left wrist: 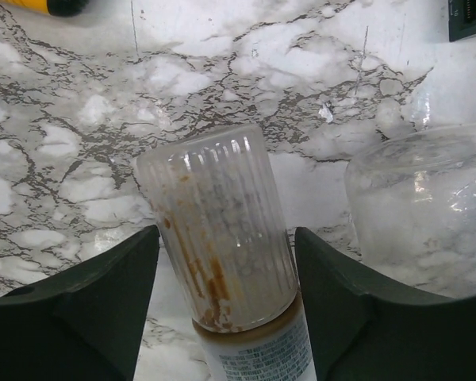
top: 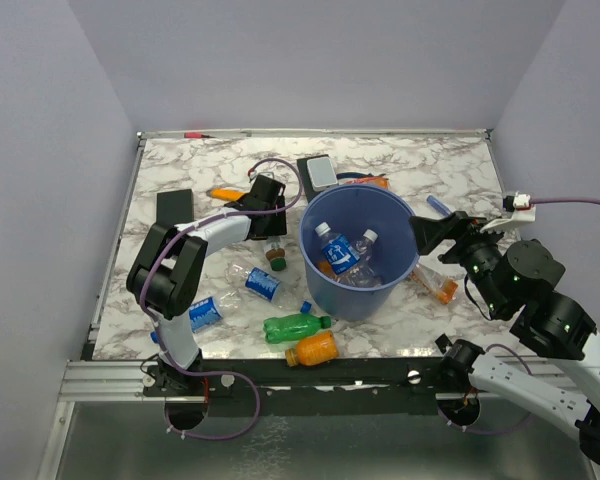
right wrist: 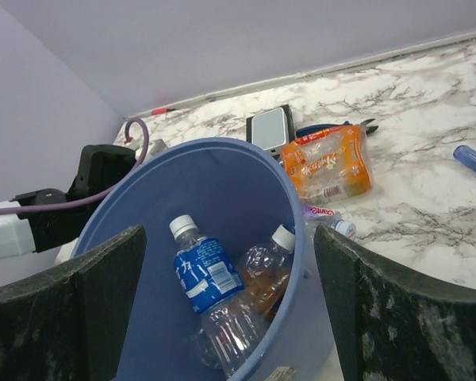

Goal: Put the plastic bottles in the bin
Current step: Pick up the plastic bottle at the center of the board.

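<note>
**Left gripper** (left wrist: 226,246): the jaws stand apart, straddling the brown bottle (left wrist: 222,238). That bottle lies on the table (top: 450,165) at 9 o'clock of the bin (top: 370,298). A thin strip of marble shows on each side of the bottle, so the tool is not clamped on it.
- The bottle's cap end is cut off at the bottom of the left wrist view, and its label print is too small to read.
- In the top view the fingers are hidden under the wrist housing.
- A clear bottle (left wrist: 428,214) at 3 o'clock of the brown one is cut off by the frame edge.

**Right gripper** (right wrist: 230,238): released, with the jaws wide and nothing between them. It sits just beside the bin's rim at 3 o'clock.
- Inside the bin, a binned bottle (right wrist: 206,274) with a blue label and a second bottle (right wrist: 262,278) lean against the wall.
- The bin floor is hidden beneath them.

**On the table:**
- The green bottle (top: 295,326) and the orange bottle (top: 313,349) lie at 7 o'clock of the bin, close to the near edge.
- A right orange bottle (top: 438,285) lies at 4 o'clock, partly hidden by the bin wall and the right arm.

**Edges:**
- A raised rail (top: 310,132) bounds the far edge, and walls stand close on both sides.
- Bare marble lies at 1 o'clock of the bin.
</note>
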